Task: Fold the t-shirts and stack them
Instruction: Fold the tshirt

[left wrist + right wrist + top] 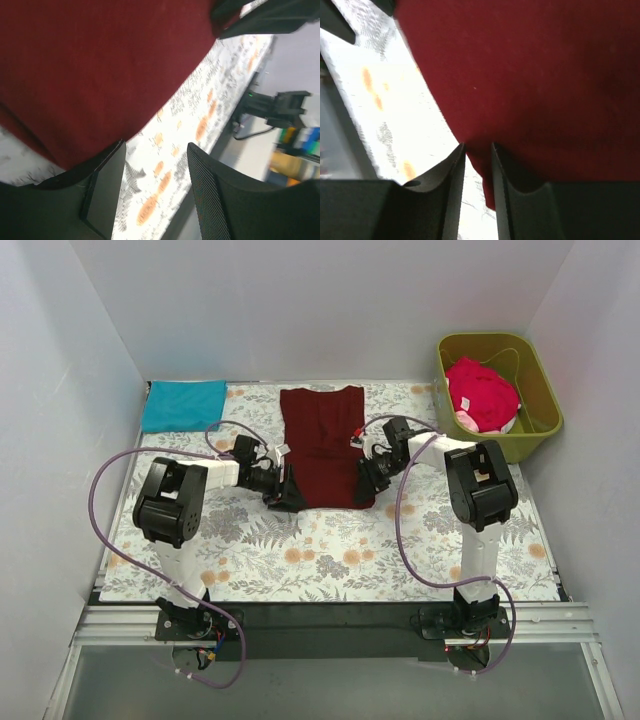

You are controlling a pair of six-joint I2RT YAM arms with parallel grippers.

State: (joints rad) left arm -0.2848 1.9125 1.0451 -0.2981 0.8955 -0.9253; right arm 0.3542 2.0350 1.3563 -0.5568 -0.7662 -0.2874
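Note:
The dark maroon t-shirt point(320, 440) lies flat as a long strip in the middle of the table. My left gripper point(285, 495) is at its near left corner, open, with only tablecloth between its jaws point(155, 165); the shirt's edge point(100, 65) touches the left finger. My right gripper point(365, 490) is at the near right corner, jaws nearly together point(477, 150) with the maroon hem point(535, 75) between them. The teal blue t-shirt point(183, 405) lies folded at the back left. The red-pink t-shirt point(482, 395) is bunched in the tub.
The olive-green tub point(540, 380) stands at the back right corner. The floral tablecloth point(330, 550) covers the table. White walls close in the left, back and right sides. Purple cables loop beside both arms.

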